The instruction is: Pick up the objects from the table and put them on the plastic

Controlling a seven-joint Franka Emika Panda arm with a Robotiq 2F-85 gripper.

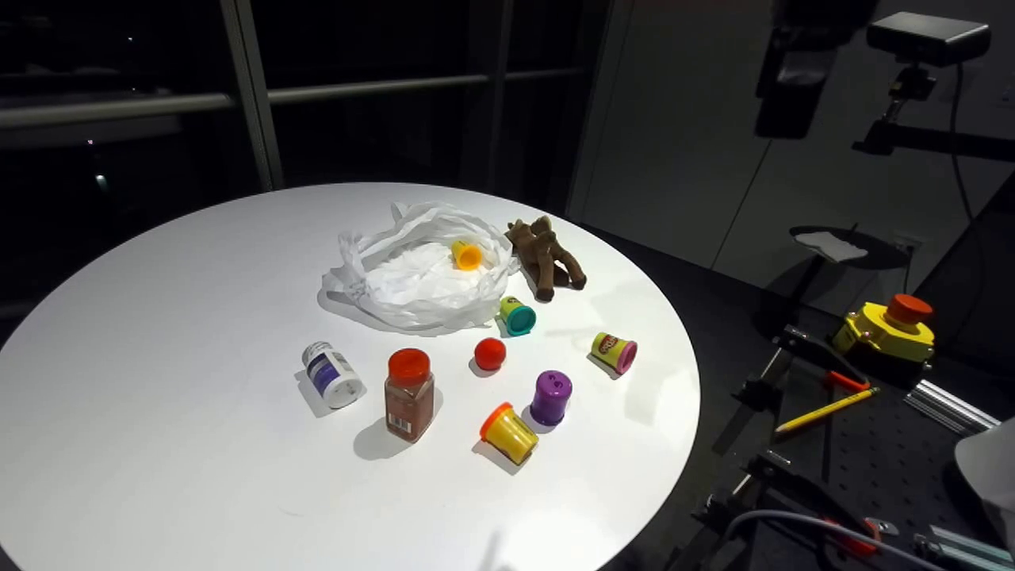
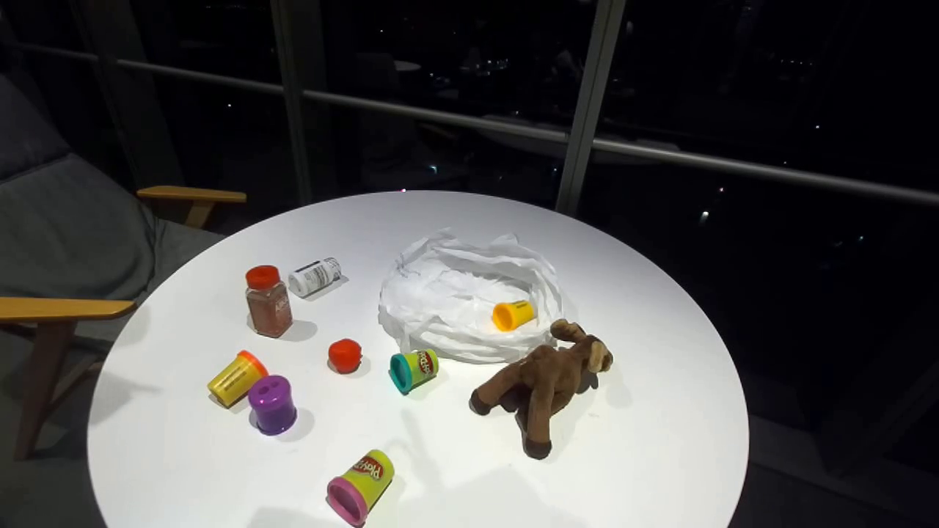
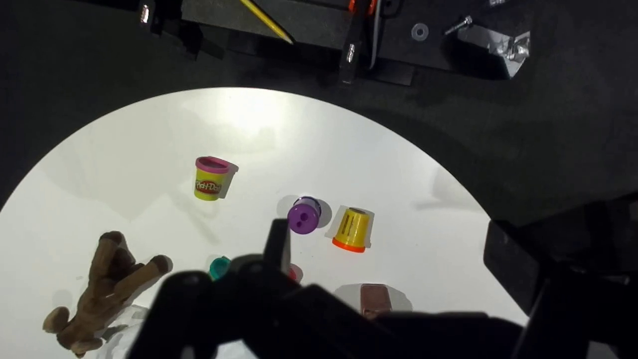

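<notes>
Wrist view shows us the jaws spread wide, one tip near the middle of the view and the other well out to the side. Between the tips, as we look past them, a yellow tub with an orange lid (image 3: 351, 229) lies on its side, and part of a spice jar (image 3: 376, 298) shows lower down. Close to the central tip in that view stands a purple container (image 3: 304, 218), while that jaw covers most of a red ball (image 3: 293, 274). A Play-Doh tub with a pink lid (image 3: 209, 180) lies outside the gap. In an exterior view we find the jaws up high, well above the round white bench (image 1: 198, 444) and well apart from everything on it.

In both exterior views a white plastic bag (image 2: 440, 293) lies spread open, with an orange-yellow tub (image 2: 513, 315) inside. Just beside the bag lie a Play-Doh tub with a teal lid (image 2: 414, 370) and a brown plush animal (image 2: 554, 378). The spice jar stands upright, and a white pill bottle (image 2: 315, 277) lies near it on its side.
</notes>
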